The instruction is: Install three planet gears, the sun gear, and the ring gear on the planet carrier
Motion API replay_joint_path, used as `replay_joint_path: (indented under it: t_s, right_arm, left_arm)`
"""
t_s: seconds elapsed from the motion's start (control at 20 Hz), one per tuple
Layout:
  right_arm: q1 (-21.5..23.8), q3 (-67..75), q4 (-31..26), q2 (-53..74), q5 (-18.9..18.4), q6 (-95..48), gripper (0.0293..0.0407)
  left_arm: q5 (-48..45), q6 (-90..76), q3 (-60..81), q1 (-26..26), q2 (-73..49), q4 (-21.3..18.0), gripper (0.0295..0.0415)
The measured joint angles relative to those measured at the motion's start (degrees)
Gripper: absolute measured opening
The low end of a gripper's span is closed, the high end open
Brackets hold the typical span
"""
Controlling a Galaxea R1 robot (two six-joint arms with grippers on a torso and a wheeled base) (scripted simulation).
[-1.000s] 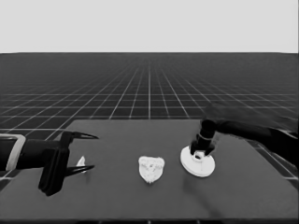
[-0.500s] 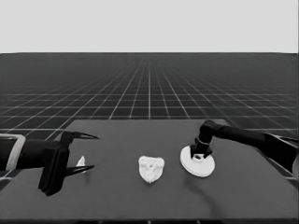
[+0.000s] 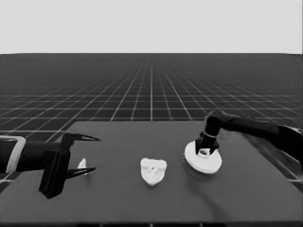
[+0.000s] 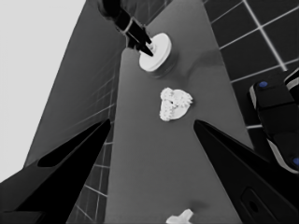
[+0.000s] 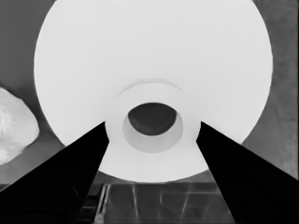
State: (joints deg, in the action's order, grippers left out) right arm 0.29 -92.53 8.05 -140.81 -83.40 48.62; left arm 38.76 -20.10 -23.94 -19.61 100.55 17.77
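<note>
**Jaws spread around the hub of the larger round part**

Right gripper (image 3: 203, 152) jaws stand apart on either side of the raised hub of the larger round part (image 3: 202, 159), which is held just above the counter's (image 3: 236, 198) right. A gear cluster (image 3: 153, 170) lies mid-counter. Left gripper (image 3: 90, 153) waits with its jaws apart at the left end, a thin white piece (image 3: 82, 164) beneath.

1. The left arm (image 3: 28, 156) is black near its tip, with a pale grey band farther back at the picture's edge
2. The left gripper (image 3: 92, 154) ends in two long, pointed black fingers (image 3: 87, 138) on a blocky black body
3. The right arm (image 3: 255, 130) is a slim black limb with a rounded joint
4. The right gripper (image 5: 152, 140) shows as two plain black wedges
</note>
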Motion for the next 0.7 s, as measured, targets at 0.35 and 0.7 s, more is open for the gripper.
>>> replay_joint_path:
  t_s: [0.35,0.7]
  right_arm:
    - [4.0,0.8,-2.9,0.4,-2.5,0.2,0.0348]
    - [1.4,-1.0,1.0,-31.4,-4.8,30.1,0.0348]
  left_arm:
    - [0.0,0.0,0.0,0.0,0.0,0.0,0.0385]
    - [0.0,0.0,0.0,0.0,0.0,0.0,0.0385]
